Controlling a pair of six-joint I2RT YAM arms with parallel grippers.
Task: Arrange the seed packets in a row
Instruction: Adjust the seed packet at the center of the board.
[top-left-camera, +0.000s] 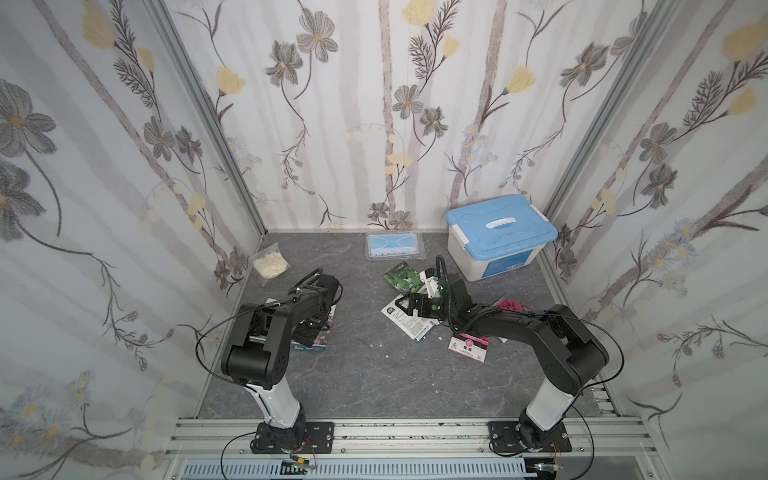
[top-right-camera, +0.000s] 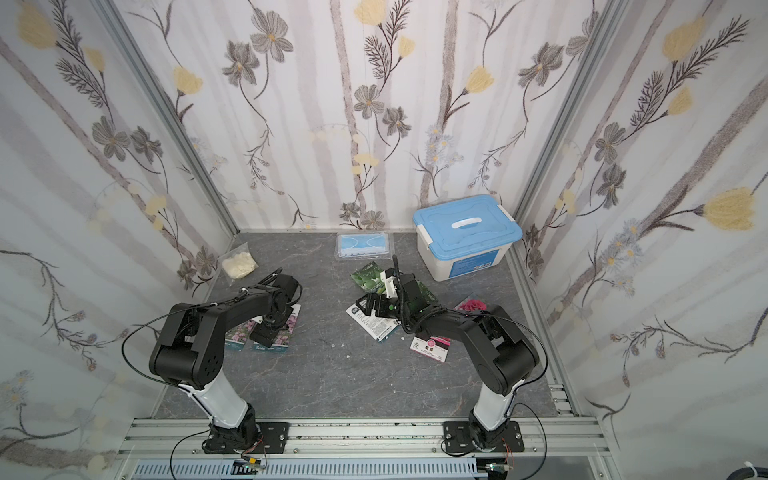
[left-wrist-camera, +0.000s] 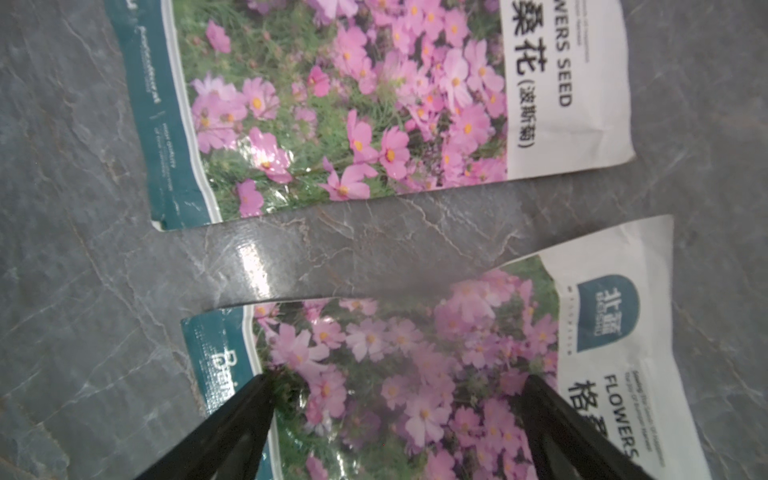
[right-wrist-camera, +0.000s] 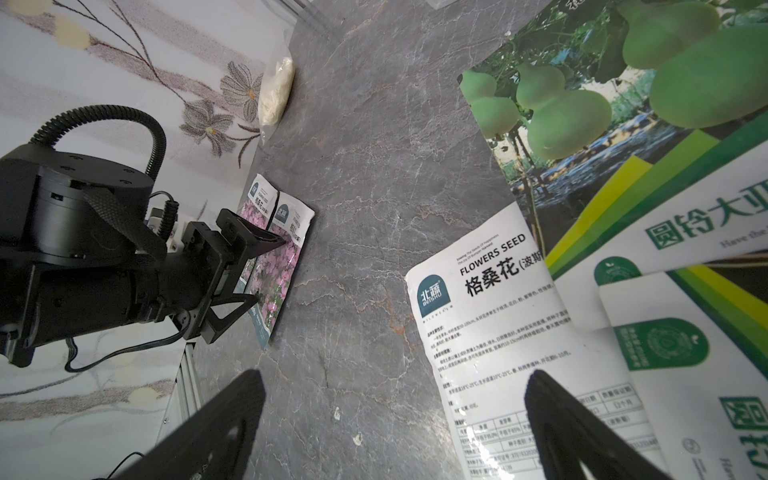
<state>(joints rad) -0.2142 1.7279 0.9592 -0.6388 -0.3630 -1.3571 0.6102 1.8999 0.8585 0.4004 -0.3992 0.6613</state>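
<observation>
Found both tools with jaws spread wide and nothing held: left gripper (left-wrist-camera: 397, 386) low over the nearer pink-flower packet (left-wrist-camera: 415, 365), right gripper (right-wrist-camera: 397, 378) poised astride the edge of a white-backed packet (right-wrist-camera: 498, 332). Could not settle contact between left fingertips (left-wrist-camera: 249, 399) and foil. Counted only two in line, that pink-flower packet and its pink twin (left-wrist-camera: 345, 104), side by side near the left arm with a thin strip of table (left-wrist-camera: 353, 249) between, not quite parallel. Saw the rest heaped near the right arm: white-backed packet overlapped by a gourd packet (right-wrist-camera: 561, 104) and a white-and-green packet (right-wrist-camera: 685, 365), plus a red-pink packet (top-left-camera: 467, 347) close by, partly hidden by the arm. Judged slipping the likeliest fault: flat glossy foil on a smooth table, little edge to pinch. Feared a closing left gripper skidding the aligned packet askew or into its twin. Feared a pull by the right gripper dragging overlapped neighbours along, or lifting two at once. Noted also a printed back facing up, apt to spoil the row unless flipped.
</observation>
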